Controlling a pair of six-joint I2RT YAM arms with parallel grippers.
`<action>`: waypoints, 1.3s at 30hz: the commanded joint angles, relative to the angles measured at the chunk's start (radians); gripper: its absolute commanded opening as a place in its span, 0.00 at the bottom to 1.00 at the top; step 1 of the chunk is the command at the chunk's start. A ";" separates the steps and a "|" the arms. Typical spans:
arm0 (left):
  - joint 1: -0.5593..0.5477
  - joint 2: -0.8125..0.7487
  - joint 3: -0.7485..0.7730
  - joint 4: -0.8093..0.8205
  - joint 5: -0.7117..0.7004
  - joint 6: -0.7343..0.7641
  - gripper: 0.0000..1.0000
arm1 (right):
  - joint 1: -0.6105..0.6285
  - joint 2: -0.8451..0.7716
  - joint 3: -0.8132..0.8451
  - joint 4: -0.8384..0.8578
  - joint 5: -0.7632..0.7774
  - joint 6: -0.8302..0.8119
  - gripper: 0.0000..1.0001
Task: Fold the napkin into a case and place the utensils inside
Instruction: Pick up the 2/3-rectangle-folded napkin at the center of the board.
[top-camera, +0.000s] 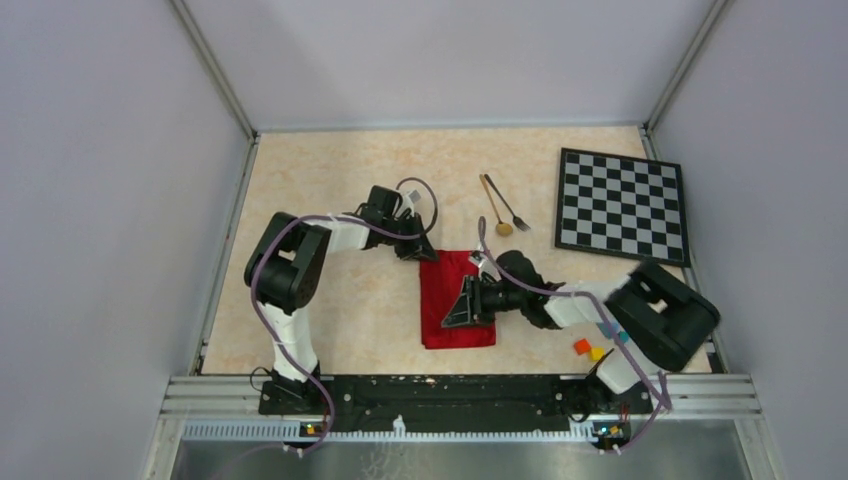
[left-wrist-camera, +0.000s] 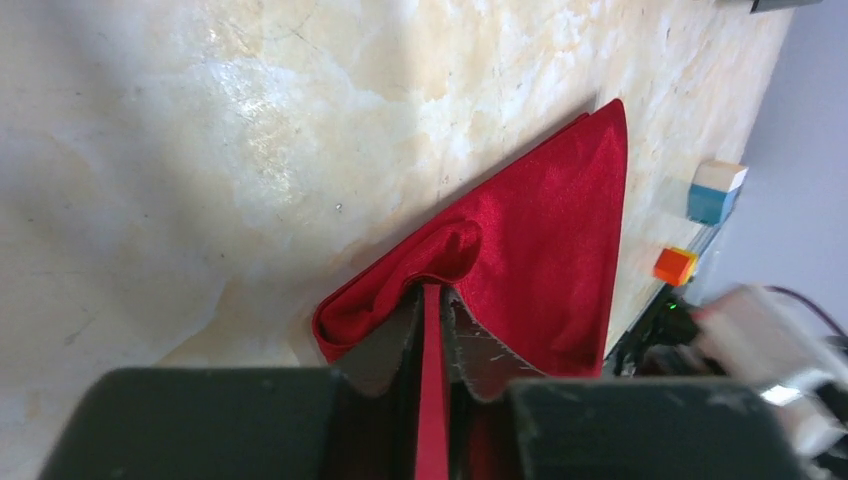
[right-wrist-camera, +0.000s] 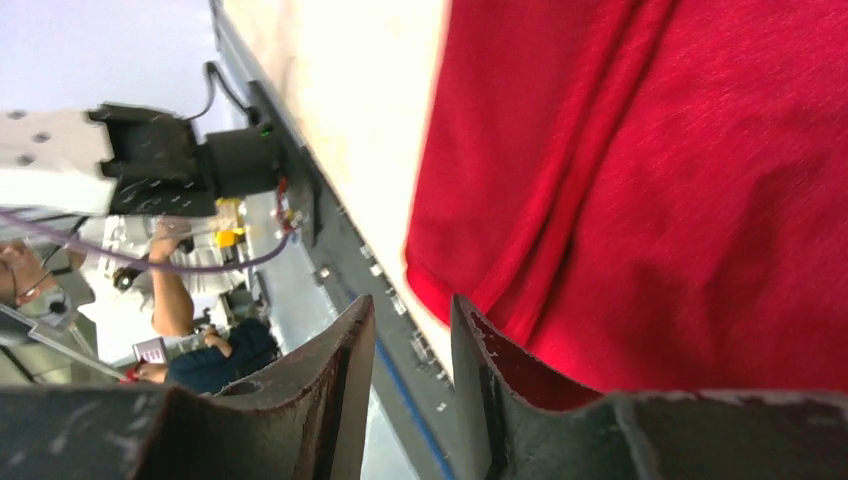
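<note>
The deep-red napkin lies folded into a long upright rectangle at the table's middle. My left gripper is at its far left corner, shut on a raised fold of the cloth; the left wrist view shows red fabric pinched between the jaws of this gripper. My right gripper hovers over the napkin's middle. In the right wrist view it has a narrow empty gap, with the napkin beside it. The gold spoon and dark fork lie together beyond the napkin.
A black-and-white checkered board lies at the far right. Small orange, yellow and blue blocks sit near the right arm's base. The metal rail runs along the near edge.
</note>
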 joint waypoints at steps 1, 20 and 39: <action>-0.014 -0.072 0.035 -0.098 -0.071 0.091 0.21 | -0.040 -0.288 0.076 -0.444 -0.004 -0.010 0.34; -0.277 -0.492 -0.030 -0.349 -0.201 0.051 0.76 | -0.276 -0.258 0.011 -0.565 -0.004 -0.010 0.34; -0.749 -0.271 0.158 -0.472 -0.613 -0.154 0.76 | -0.404 -0.554 -0.031 -0.791 0.245 -0.264 0.62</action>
